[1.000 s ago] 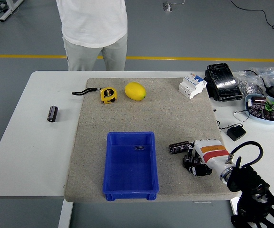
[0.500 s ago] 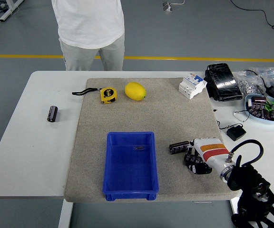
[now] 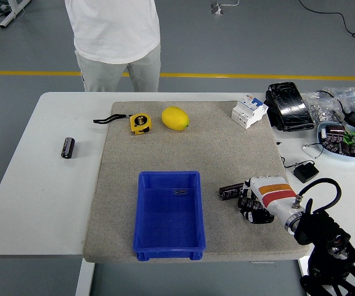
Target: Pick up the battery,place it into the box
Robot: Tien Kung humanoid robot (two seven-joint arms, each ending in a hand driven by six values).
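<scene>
A single camera is looking on from high up on the robot's side, facing forward and down over the white table [image 3: 36,203]. It is sitting far enough back that the table's near edge is running along the bottom and nearly the whole tabletop is fitting in, with the grey floor and its yellow line showing beyond the far edge. At the far side, a person [image 3: 113,37] is standing, cut off at the top of the frame. The robot's right arm [image 3: 325,243] is entering from the lower right corner. No second view is sharing the scene.
</scene>
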